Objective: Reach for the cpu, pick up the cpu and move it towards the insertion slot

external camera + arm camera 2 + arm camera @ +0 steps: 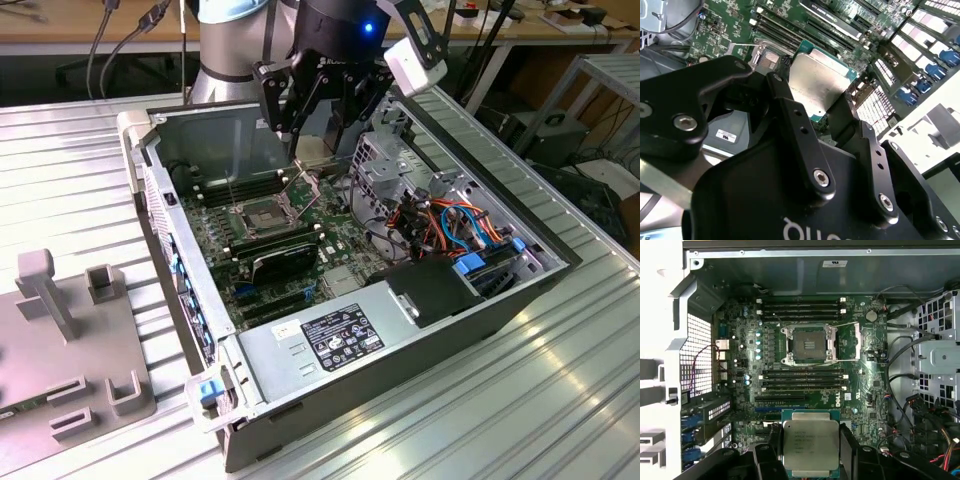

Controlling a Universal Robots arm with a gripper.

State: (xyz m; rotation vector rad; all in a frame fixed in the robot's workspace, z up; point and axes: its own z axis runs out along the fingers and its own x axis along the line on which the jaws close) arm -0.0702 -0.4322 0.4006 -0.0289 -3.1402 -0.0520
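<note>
Table [560, 400] of ribbed metal supports an open computer case [400, 350] lying on its side, with the green motherboard [875, 395] exposed inside. At the exterior view's right of the board sit a metal drive cage [385, 165] and bundled coloured cables [455, 225]. Above the case's far wall the arm's black gripper [315, 135] hangs over the board. Its two fingers [795, 125] are closed narrowly on the cpu [811, 444], a square silver-topped chip on a green base, gripped by opposite edges and held level in the air, clear of the board. The insertion slot [807, 344], a silver-framed square socket with a dark centre, lies open between two banks of long black memory slots [802, 380]; its thin wire lever [297, 178] stands raised. In the first wrist view the cpu is near the socket but not over it, with one memory bank between them.
</note>
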